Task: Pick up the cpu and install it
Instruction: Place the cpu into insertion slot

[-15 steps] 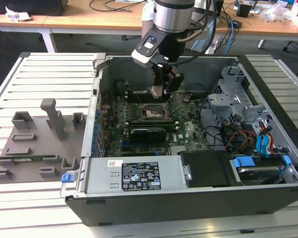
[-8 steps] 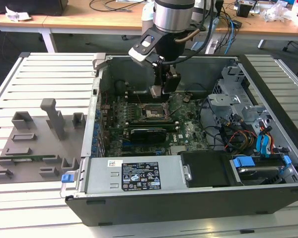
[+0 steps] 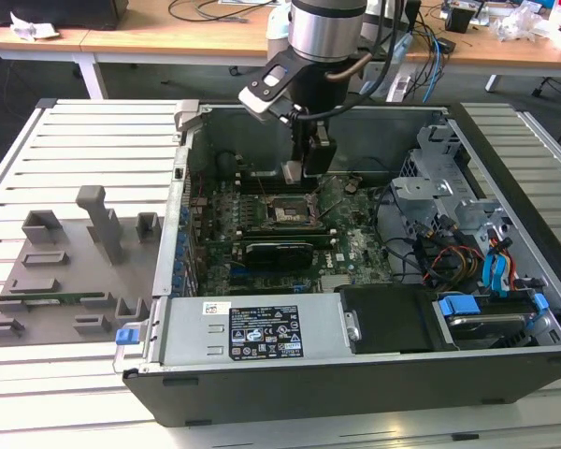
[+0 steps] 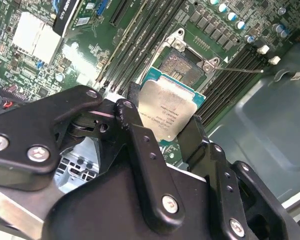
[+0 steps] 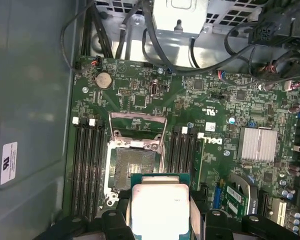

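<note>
My gripper (image 4: pixel 162 125) is shut on the cpu (image 4: pixel 171 111), a small square chip with a silvery top plate and a green edge. The black fingers (image 4: pixel 132 112) clamp it at two opposite sides. The cpu (image 5: pixel 160 206) hangs flat above the motherboard, partly over the near edge of the open socket (image 5: pixel 135 162), whose metal frame is folded back. In the exterior view the gripper (image 3: pixel 293 171) sits inside the open computer case (image 3: pixel 262 323), just above and behind the socket (image 3: pixel 285 212).
Memory slots (image 5: pixel 85 165) flank the socket on both sides. A long black expansion card (image 3: pixel 279 250) lies in front of the socket. Drive cages and cables (image 3: pixel 458 234) fill the exterior view's right of the case. A grey fixture plate (image 3: pixel 65 271) lies left of the case.
</note>
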### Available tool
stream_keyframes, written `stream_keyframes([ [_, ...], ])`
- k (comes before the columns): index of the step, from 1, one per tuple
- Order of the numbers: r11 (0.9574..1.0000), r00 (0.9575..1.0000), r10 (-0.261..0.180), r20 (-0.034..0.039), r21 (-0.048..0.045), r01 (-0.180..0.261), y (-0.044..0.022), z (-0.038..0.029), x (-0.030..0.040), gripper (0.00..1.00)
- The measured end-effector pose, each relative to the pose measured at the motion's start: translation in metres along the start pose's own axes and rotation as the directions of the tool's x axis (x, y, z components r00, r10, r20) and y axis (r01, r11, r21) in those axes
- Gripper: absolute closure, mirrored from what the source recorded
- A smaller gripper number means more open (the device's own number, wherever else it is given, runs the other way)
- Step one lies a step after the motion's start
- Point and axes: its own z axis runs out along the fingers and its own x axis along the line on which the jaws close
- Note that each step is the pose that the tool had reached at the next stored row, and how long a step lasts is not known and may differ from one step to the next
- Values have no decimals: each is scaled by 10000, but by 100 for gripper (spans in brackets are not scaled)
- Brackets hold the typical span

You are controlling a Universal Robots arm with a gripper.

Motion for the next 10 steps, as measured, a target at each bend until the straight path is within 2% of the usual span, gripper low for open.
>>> stream_keyframes([
  [2,9999,9999,130,-2,3,-130,0,0,0,45],
  [7,9999,9999,132,3,4,-132,0,1,-1,45],
  [10,9999,9999,131,1,3,-131,1,31,0,45],
])
